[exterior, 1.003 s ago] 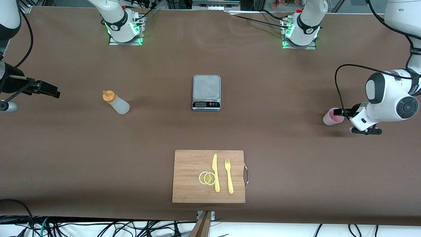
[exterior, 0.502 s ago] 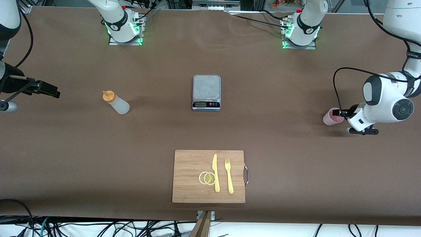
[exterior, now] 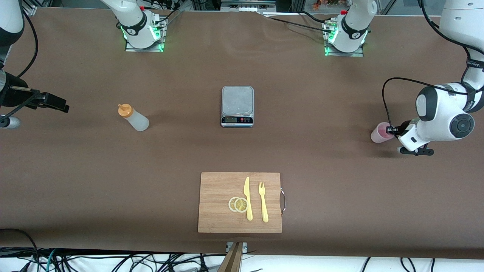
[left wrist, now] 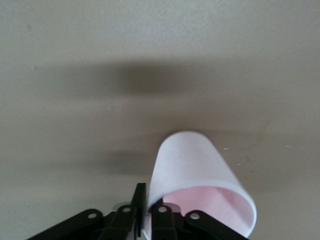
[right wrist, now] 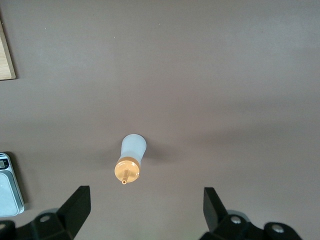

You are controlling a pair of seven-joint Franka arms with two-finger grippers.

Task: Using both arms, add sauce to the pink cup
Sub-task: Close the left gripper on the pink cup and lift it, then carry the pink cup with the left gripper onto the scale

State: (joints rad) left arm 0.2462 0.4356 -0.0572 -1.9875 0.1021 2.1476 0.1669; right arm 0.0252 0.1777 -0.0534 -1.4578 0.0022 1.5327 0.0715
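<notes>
The pink cup [exterior: 379,133] is at the left arm's end of the table, standing upright at my left gripper [exterior: 391,130]. In the left wrist view the left gripper [left wrist: 150,199] is shut on the cup's [left wrist: 192,165] rim, one finger outside the wall and one inside. The sauce bottle [exterior: 134,117], whitish with an orange cap, stands toward the right arm's end. My right gripper [exterior: 60,105] waits open and empty, apart from the bottle. In the right wrist view the bottle [right wrist: 131,159] shows ahead of the wide-open right gripper [right wrist: 145,200].
A grey scale [exterior: 237,106] sits mid-table. A wooden cutting board [exterior: 215,189] nearer the front camera holds two lemon slices [exterior: 238,204], a yellow knife [exterior: 247,198] and a yellow fork [exterior: 263,201]. The two arm bases [exterior: 143,30] stand along the table's top edge.
The left arm has shifted slightly toward the table's middle, and the pink cup has moved a little with it. The right arm and the sauce bottle have not moved.
</notes>
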